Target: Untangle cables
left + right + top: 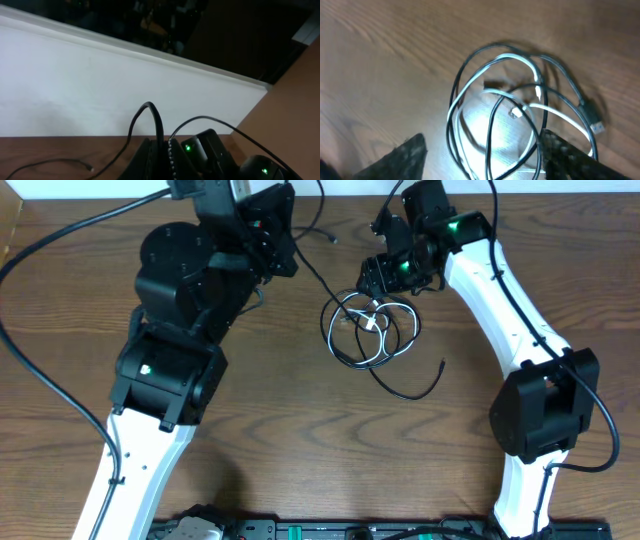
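- The right gripper (484, 137) hung with its two fingers (407, 155) spread wide and nothing between them.
- Straight below that gap lay the tangle of cords (368, 330), flat on the wooden table (250, 430), apparently untouched by the fingers.
- The tangle was a roundish stack of loops with no clear long axis. A white cord (512, 56) was threaded through black ones, and small plug ends lay inside it.
- One loose black end trailed off the coil toward the robot's side.
- The left gripper (159, 152) sat farther off, to the left, fingers pressed together, seemingly pinching a black cord (312, 275).
- That cord ran on a slant from the left gripper down into the tangle.
- The right gripper was plainly the nearer one.
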Motion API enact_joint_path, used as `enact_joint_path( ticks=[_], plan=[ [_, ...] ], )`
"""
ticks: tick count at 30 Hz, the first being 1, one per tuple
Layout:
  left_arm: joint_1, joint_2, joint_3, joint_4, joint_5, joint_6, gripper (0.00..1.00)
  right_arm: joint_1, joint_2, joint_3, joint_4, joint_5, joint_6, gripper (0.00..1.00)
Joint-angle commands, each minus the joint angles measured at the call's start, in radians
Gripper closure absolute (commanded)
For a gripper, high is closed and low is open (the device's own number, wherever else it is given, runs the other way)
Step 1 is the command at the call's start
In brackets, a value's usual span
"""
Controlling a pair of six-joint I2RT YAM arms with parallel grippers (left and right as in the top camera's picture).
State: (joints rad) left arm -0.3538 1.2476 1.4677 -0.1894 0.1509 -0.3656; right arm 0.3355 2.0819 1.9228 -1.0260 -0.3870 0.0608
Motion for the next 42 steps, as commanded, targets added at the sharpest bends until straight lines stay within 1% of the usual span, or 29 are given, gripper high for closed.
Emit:
enact_joint_path(
  ticks=[1, 8, 10, 11, 13, 14, 15, 17, 19, 22, 26, 32, 37, 42],
  plan=[
    [0.013, -0.023, 0.010, -0.005, -0.006, 0.010, 0.92, 0.019, -0.034, -0.015, -0.020, 0.003, -0.013, 0.36],
    [0.013, -0.023, 0.010, -0.014, -0.006, 0.010, 0.92, 0.043, -0.034, -0.110, 0.006, 0.006, -0.112, 0.38],
    [0.013, -0.023, 0.010, -0.013, -0.006, 0.010, 0.93, 0.048, -0.034, -0.152, 0.038, 0.033, -0.121, 0.39],
    [0.013, -0.024, 0.010, -0.011, -0.006, 0.010, 0.93, 0.049, -0.034, -0.170, 0.052, 0.051, -0.122, 0.42],
    [0.015, -0.031, 0.010, -0.007, -0.006, 0.011, 0.92, 0.050, -0.033, -0.208, 0.085, 0.108, -0.121, 0.51],
    [0.020, -0.038, 0.010, -0.004, -0.006, 0.011, 0.93, 0.050, -0.033, -0.224, 0.097, 0.150, -0.111, 0.57],
    [0.029, -0.048, 0.010, 0.001, -0.006, 0.012, 0.92, 0.047, -0.033, -0.234, 0.104, 0.200, -0.087, 0.66],
    [0.049, -0.070, 0.010, 0.009, -0.006, 0.013, 0.93, 0.036, -0.033, -0.251, 0.121, 0.292, -0.030, 0.80],
    [0.081, -0.100, 0.010, 0.017, -0.006, 0.013, 0.92, 0.017, -0.033, -0.258, 0.133, 0.353, 0.009, 0.88],
    [0.155, -0.152, 0.012, 0.029, -0.006, 0.013, 0.93, -0.024, -0.033, -0.268, 0.158, 0.373, 0.035, 0.99],
    [0.284, -0.212, 0.022, 0.031, -0.006, 0.013, 0.93, -0.078, -0.032, -0.286, 0.179, 0.373, 0.040, 0.99],
    [0.524, -0.264, 0.023, 0.027, -0.014, 0.013, 0.93, -0.156, -0.032, -0.324, 0.201, 0.373, 0.052, 0.99],
    [0.696, -0.245, 0.023, 0.006, -0.013, 0.004, 0.92, -0.209, -0.032, -0.332, 0.204, 0.373, 0.058, 0.99],
    [0.804, -0.195, 0.023, 0.001, -0.005, -0.006, 0.93, -0.251, -0.030, -0.333, 0.210, 0.379, 0.059, 0.99]
  ],
)
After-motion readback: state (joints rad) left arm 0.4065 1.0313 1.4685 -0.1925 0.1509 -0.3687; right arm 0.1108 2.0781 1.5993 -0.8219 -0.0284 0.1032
